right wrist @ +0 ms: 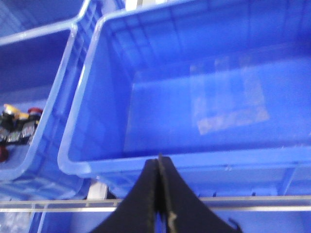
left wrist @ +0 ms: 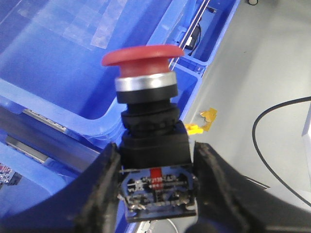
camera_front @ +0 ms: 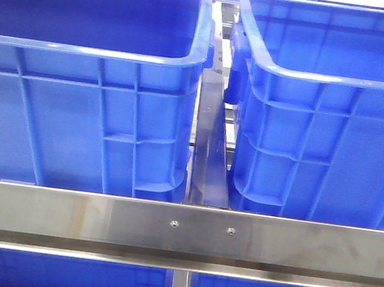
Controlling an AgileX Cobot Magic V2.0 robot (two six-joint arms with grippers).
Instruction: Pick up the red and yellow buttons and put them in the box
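My left gripper (left wrist: pixel 156 151) is shut on a red button (left wrist: pixel 143 56): a red mushroom cap on a black body with a blue contact block, held upright over the corner of a blue crate (left wrist: pixel 58 63). My right gripper (right wrist: pixel 159 158) is shut and empty, above the near rim of the box (right wrist: pixel 194 160), a blue crate with panelled inner walls. Beside it, another crate (right wrist: pixel 43 141) holds a small cluster with a yellow cap (right wrist: pixel 11 112) and a red cap (right wrist: pixel 34 111). In the front view the box (camera_front: pixel 328 80) is on the right; neither gripper shows there.
The smooth, dark-sided crate (camera_front: pixel 84 51) stands on the left in the front view. A steel rail (camera_front: pixel 180 230) crosses in front, with more blue crates below. In the left wrist view, grey floor with a black cable (left wrist: pixel 272 116) and yellow scraps (left wrist: pixel 206 119).
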